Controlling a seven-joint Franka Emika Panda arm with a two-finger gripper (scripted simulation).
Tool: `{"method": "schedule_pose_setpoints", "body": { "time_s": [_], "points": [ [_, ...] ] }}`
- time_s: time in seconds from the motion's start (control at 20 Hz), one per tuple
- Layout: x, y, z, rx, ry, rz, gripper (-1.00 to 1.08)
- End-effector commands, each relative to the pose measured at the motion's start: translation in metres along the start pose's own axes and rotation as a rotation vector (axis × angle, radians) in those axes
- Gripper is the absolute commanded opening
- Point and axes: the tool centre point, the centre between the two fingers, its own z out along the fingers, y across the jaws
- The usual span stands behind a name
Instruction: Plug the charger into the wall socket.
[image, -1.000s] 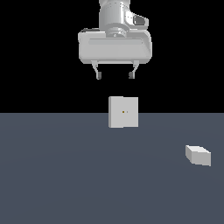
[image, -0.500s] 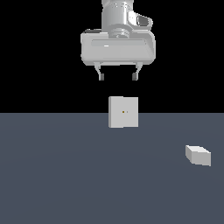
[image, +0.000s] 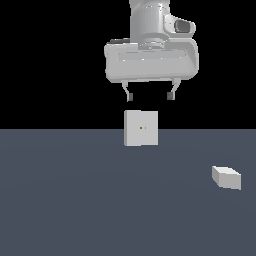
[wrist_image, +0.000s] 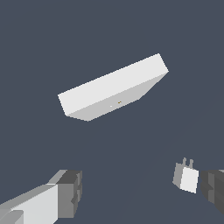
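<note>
The wall socket (image: 141, 128) is an upright off-white square plate with two tiny yellowish dots at its centre, standing on the grey floor. The charger (image: 226, 177) is a small off-white block lying on the floor toward the exterior view's right, well apart from the socket. My gripper (image: 150, 95) hangs open and empty just above the socket's top edge. In the wrist view the socket (wrist_image: 113, 87) shows from above, and the charger (wrist_image: 187, 176) shows two prongs, close to one fingertip (wrist_image: 214, 188). The other fingertip (wrist_image: 68, 193) is on the opposite side.
A flat dark grey floor (image: 75, 200) carries both things. Behind it is black background.
The gripper has shifted slightly toward the exterior view's right and a little lower, still open. The socket and charger have not moved.
</note>
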Motion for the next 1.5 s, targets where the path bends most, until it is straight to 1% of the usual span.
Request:
{"method": "schedule_pose_setpoints", "body": {
  "time_s": [0.0,0.85,1.15,1.45],
  "points": [
    [-0.007,0.013,0.009,-0.005,0.02,0.025,1.0],
    [-0.058,0.097,0.076,-0.039,0.164,0.197,1.0],
    [-0.07,0.115,0.093,-0.044,0.197,0.237,1.0],
    [-0.075,0.124,0.102,-0.046,0.214,0.257,1.0]
  ]
}}
